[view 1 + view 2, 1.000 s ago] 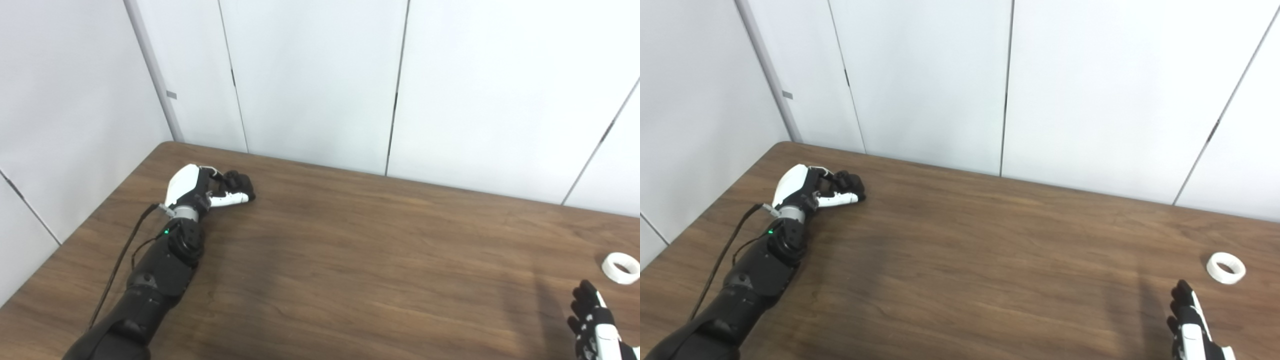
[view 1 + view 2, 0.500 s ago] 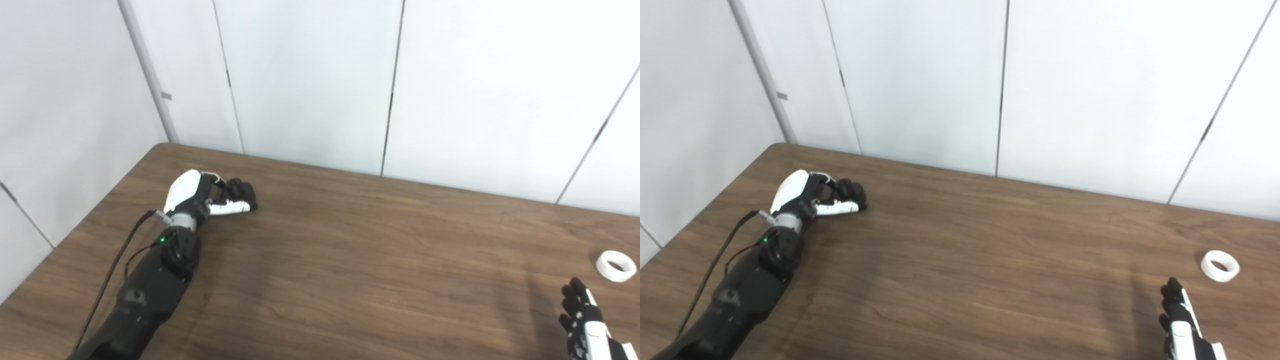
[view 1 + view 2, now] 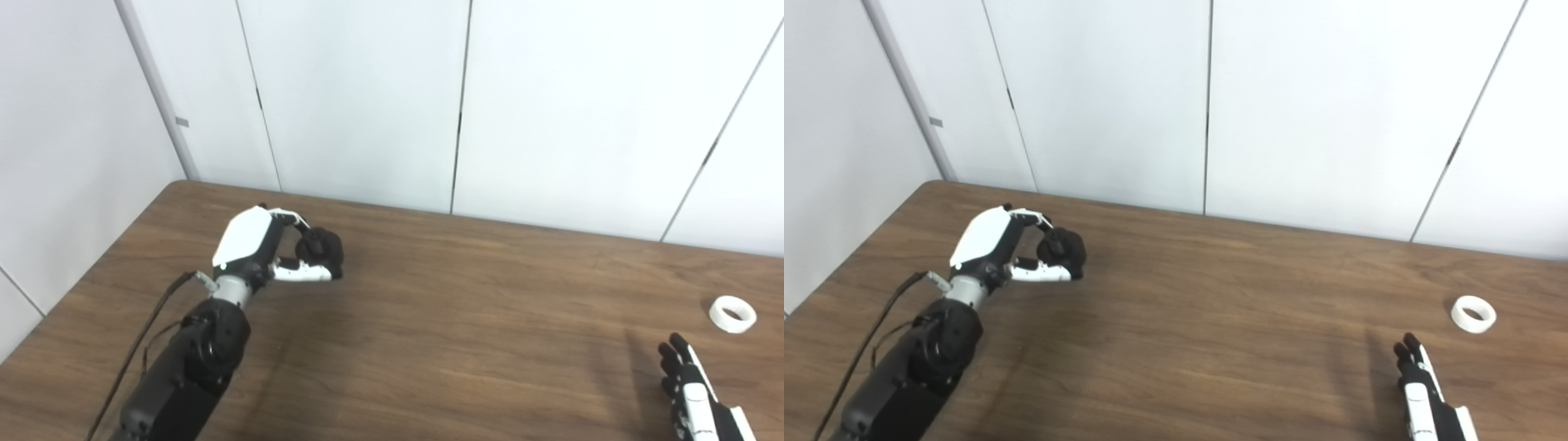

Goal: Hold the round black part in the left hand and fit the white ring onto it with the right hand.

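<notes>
My left hand (image 3: 269,248) is shut on the round black part (image 3: 320,248) at the table's far left and holds it a little above the brown table (image 3: 429,306). The white ring (image 3: 732,314) lies flat on the table at the far right. My right hand (image 3: 692,389) is open and empty at the bottom right, its fingers straight and pointing away from me, a short way in front and to the left of the ring. The same scene shows in the right eye view: left hand (image 3: 1007,248), black part (image 3: 1062,248), ring (image 3: 1473,314), right hand (image 3: 1424,386).
White wall panels (image 3: 392,104) stand right behind the table's far edge. The table's left edge (image 3: 92,269) runs close to my left arm, with a black cable (image 3: 141,343) hanging along it.
My left hand has lifted off the table with the black part and moved a little right and nearer. The camera has turned slightly right. My right hand has hardly moved.
</notes>
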Controlling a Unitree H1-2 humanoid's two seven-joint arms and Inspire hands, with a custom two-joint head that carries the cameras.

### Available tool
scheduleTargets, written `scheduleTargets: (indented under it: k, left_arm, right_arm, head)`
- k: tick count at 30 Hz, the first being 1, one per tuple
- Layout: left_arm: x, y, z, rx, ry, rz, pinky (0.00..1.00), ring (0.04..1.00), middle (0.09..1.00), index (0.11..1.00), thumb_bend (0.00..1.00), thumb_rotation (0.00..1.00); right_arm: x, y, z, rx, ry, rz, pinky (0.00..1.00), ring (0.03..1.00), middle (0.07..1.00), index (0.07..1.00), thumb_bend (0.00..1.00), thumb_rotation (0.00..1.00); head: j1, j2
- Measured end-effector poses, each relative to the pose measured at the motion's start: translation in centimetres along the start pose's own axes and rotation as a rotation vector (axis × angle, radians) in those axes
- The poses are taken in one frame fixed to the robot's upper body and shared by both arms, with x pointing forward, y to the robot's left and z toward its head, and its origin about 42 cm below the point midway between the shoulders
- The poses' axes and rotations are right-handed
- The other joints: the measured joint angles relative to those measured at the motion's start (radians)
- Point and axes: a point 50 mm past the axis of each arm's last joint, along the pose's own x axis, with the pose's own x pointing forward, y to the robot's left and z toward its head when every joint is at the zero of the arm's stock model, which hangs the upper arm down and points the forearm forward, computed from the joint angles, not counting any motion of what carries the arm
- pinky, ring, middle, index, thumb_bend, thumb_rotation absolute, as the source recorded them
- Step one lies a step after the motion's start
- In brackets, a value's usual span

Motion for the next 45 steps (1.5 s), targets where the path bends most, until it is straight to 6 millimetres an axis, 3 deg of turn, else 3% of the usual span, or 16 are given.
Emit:
scheduleTargets:
  k: [7, 13, 22, 31, 45]
  left_arm:
    - [-1.9, -0.4, 5.4, 0.042, -0.183, -0.023, 1.0, 0.913, 0.805, 0.484, 0.52, 0.06]
    - [-3.7, -0.8, 7.8, 0.034, -0.254, -0.059, 1.0, 0.911, 0.806, 0.484, 0.52, 0.06]
    - [-8.2, -3.9, 11.3, -0.043, -0.333, -0.165, 1.0, 0.919, 0.809, 0.484, 0.52, 0.05]
    - [-11.4, -6.4, 13.4, -0.074, -0.388, -0.234, 1.0, 0.912, 0.805, 0.483, 0.52, 0.05]
    - [-13.3, -9.5, 12.8, -0.039, -0.395, -0.268, 1.0, 0.905, 0.801, 0.484, 0.52, 0.05]
  right_arm:
    - [0.0, 0.2, 0.0, -0.016, -0.004, -0.006, 1.0, 0.988, 0.945, 0.956, 0.51, 1.0]
    - [0.1, 0.5, 0.1, -0.028, -0.005, -0.002, 1.0, 0.975, 0.935, 0.941, 0.57, 1.0]
    - [0.2, 1.1, 0.2, -0.038, -0.008, 0.002, 1.0, 0.968, 0.933, 0.934, 0.6, 1.0]
    - [0.6, 2.2, 0.9, -0.028, -0.023, 0.008, 1.0, 0.965, 0.921, 0.929, 0.59, 1.0]
    - [0.6, 2.8, 2.3, -0.03, -0.025, -0.012, 1.0, 0.953, 0.909, 0.918, 0.64, 1.0]
  head:
    - [-0.031, 0.026]
    - [-0.074, 0.052]
    - [-0.135, 0.09]
    - [-0.195, 0.135]
    - [-0.241, 0.195]
